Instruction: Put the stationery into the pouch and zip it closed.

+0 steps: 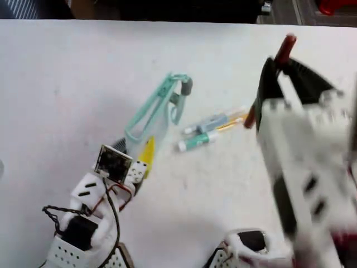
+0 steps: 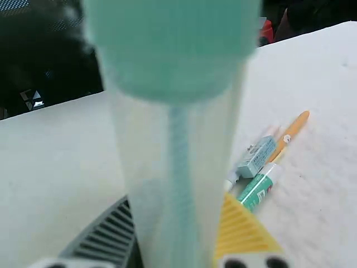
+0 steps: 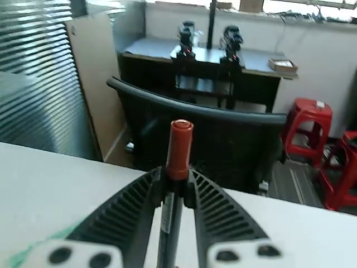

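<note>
The left end effector [image 1: 135, 149] is clenched on one end of the clear, teal-trimmed pouch [image 1: 156, 111], which stretches away over the white worktop [image 1: 67, 84]. Just beside the pouch lie a teal glue stick [image 1: 198, 140], a pale blue item [image 1: 212, 121] and an orange pen [image 1: 235, 119]. Farther off, the right end effector [image 1: 280, 67] grasps a red-capped pen [image 1: 285, 46].

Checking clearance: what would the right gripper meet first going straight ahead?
Likely the black chair beyond the table; the right gripper, shut on the pen, points over the far edge. Depth unclear.

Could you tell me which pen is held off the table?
The red pen, gripped by the right gripper; the orange pen lies on the table.
</note>
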